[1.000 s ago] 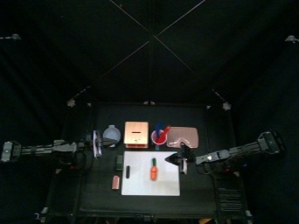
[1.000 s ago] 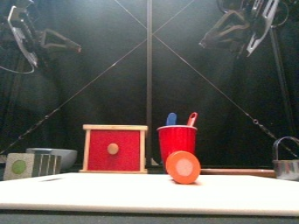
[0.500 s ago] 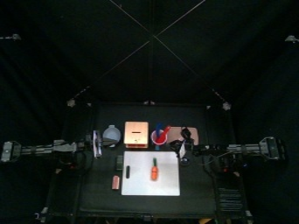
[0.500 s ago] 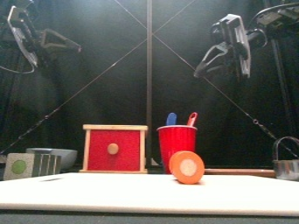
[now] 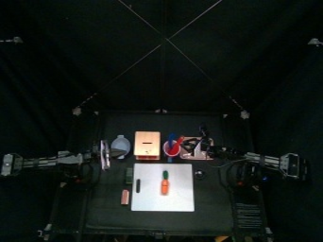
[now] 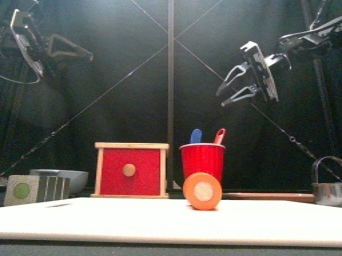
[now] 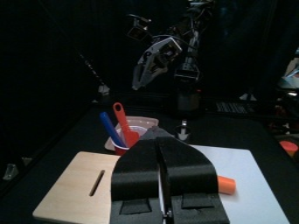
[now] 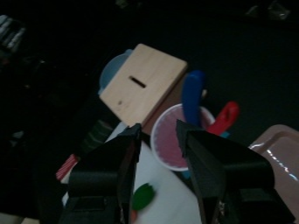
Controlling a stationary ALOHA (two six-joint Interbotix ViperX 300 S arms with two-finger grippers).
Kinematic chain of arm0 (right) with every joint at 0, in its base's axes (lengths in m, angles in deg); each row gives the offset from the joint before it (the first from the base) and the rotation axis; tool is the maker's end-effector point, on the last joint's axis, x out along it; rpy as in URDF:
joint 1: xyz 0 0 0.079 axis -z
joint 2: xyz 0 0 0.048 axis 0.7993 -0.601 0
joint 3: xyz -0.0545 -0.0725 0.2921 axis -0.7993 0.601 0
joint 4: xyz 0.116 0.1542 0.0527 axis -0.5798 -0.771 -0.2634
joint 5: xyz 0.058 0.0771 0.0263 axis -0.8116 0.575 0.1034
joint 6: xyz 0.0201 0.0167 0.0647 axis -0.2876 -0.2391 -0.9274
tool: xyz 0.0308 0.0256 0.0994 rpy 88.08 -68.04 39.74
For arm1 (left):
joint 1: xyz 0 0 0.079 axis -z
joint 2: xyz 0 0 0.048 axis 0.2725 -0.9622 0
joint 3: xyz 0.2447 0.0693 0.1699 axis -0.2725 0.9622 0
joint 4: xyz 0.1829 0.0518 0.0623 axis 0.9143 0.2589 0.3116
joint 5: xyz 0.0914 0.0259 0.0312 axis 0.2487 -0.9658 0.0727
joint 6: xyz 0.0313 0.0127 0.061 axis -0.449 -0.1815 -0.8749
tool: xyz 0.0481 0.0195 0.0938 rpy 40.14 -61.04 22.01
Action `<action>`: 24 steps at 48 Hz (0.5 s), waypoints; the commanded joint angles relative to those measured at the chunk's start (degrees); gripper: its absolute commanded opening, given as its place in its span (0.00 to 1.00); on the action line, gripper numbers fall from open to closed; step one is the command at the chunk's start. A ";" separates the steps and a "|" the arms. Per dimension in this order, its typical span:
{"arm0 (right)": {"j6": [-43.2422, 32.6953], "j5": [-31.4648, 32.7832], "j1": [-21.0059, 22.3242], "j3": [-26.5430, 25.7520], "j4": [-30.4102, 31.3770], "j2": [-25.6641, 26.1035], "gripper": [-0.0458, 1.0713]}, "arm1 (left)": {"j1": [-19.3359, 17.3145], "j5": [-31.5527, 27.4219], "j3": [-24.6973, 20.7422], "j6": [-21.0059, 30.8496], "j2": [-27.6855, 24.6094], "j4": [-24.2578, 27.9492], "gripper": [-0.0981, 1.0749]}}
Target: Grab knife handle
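The toy carrot (image 5: 165,183) lies lengthwise on the white board (image 5: 184,196), orange end toward the front; the right gripper (image 6: 247,82), jaws apart and empty, hangs above and behind it; the left gripper (image 7: 165,175) looks shut.

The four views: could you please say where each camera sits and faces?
Top: overhead, tilted down over table toward back wall; both arms enter sideways.
Front: table edge, level, facing red cup; right gripper hangs open above.
Left wrist: over shut left gripper, toward cup and right arm.
Right wrist: down past its jaws onto cup.
Both wrists share the cup.
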 commanded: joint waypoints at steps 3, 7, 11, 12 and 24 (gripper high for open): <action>0.09 -7.47 3.34 -0.88 0.88 -2.02 0.72 | -0.44 0.26 -1.76 0.00 -0.26 0.09 0.14; 0.00 -9.40 4.57 -1.05 1.85 -2.37 0.72 | -0.35 0.26 -1.85 0.18 -0.26 0.09 0.14; 0.00 -9.84 5.63 -0.35 2.81 -2.20 0.73 | -0.35 0.26 -1.93 0.26 -0.18 0.09 0.14; 0.00 -10.02 5.80 -0.18 3.08 -2.11 0.73 | -0.35 0.35 -1.93 0.26 -0.26 0.09 0.14; -0.26 -11.60 6.77 2.46 4.66 -1.23 0.79 | -0.44 1.14 -2.11 0.18 -0.18 0.00 0.14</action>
